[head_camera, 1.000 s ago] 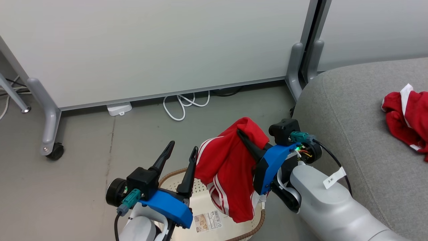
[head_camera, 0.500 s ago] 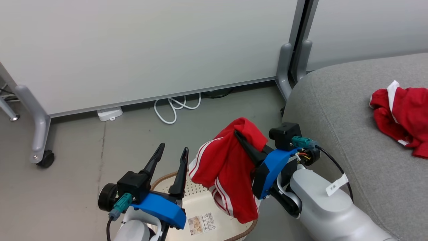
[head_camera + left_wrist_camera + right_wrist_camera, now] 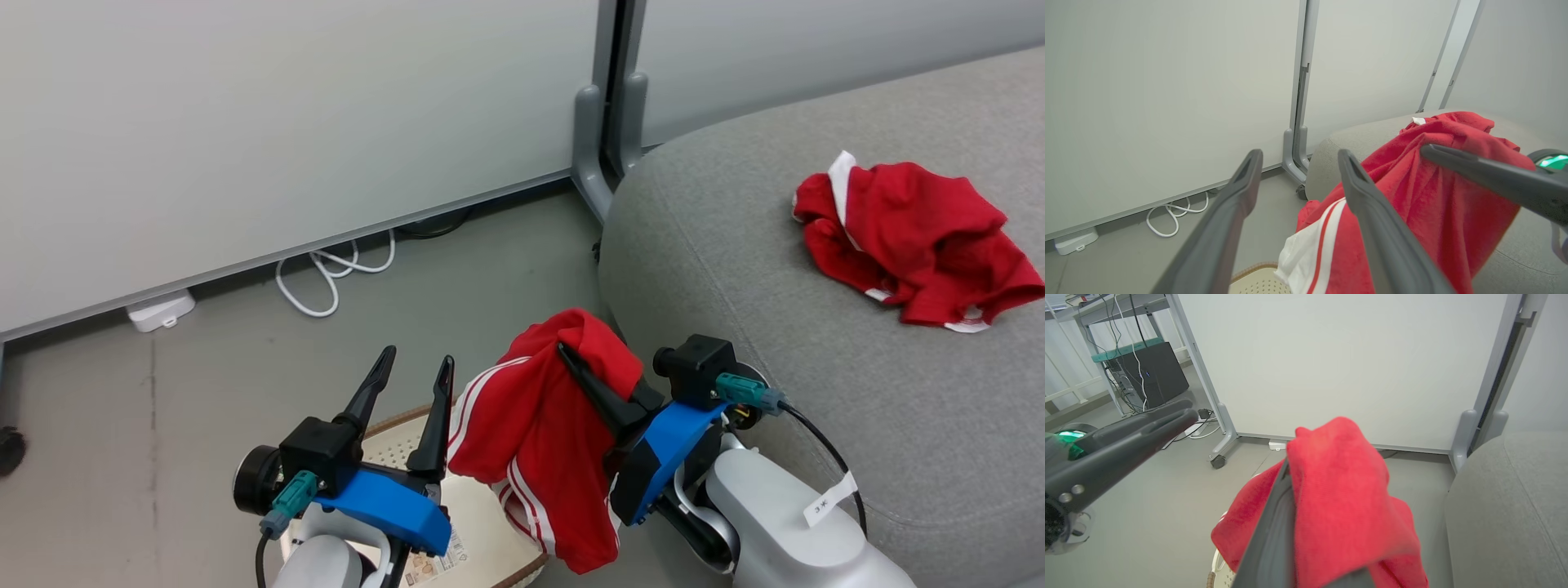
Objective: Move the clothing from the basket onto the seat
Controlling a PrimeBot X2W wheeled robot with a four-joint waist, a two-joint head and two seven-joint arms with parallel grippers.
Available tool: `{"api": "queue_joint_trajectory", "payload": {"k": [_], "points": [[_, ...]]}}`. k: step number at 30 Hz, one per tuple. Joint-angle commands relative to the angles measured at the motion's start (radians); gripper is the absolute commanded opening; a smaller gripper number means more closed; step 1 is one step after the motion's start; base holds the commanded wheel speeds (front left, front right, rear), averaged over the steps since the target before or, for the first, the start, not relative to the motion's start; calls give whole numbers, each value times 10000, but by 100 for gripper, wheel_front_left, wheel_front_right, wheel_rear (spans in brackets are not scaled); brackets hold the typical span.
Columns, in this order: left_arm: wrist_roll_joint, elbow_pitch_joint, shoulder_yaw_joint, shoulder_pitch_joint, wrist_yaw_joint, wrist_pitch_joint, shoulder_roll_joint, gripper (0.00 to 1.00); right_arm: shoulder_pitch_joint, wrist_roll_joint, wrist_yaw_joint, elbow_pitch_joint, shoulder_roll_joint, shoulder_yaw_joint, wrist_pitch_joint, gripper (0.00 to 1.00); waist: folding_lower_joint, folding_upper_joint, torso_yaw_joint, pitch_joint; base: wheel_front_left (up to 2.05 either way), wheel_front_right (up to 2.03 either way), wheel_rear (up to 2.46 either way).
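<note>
"Two red garments to move. Where do they stand?"

"Take the seat first: the first garment already lies crumpled on it, well in from its rounded near corner. The basket sits on the floor just beside that corner, and what shows of its inside holds no more red cloth."

"And the second garment?"

"Up in the air. The right tool is clamped on a bunched fold at its top, and the rest hangs down with its white stripes showing, over the basket's right edge. I cannot tell whether the hem touches the rim."

"The left tool?"

"Fingers spread wide and holding nothing, above the basket's left part."

"So which step is this?"

"The carry, I'd judge: the last piece is out of the basket but not yet across. The next move calls for swinging the right arm over the seat's rounded edge with the hem high enough to clear it, then parting the fingers only once the cloth rests on the cushion. It's soft, loose stuff — a trailing end could drag on that edge or slide back toward the floor."
</note>
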Motion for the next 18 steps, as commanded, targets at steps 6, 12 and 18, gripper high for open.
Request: {"api": "queue_joint_trajectory", "payload": {"k": [6, 12, 18], "points": [[45, 5, -56, -192, -85, -26, -7, 100, 515, -392, 1, -525, -175, -389, 133, 0, 0, 0, -1122, 214, 0, 0, 0], [76, 106, -179, -252, -64, -26, 25, 100, 979, -704, 1, -974, -91, -832, 295, 0, 0, 0, -2003, 299, 0, 0, 0], [67, 134, -266, -294, -68, -26, 104, 100, 1390, -968, 1, -1427, 2, -1202, 470, 0, 0, 0, -2833, 368, 0, 0, 0]]}}
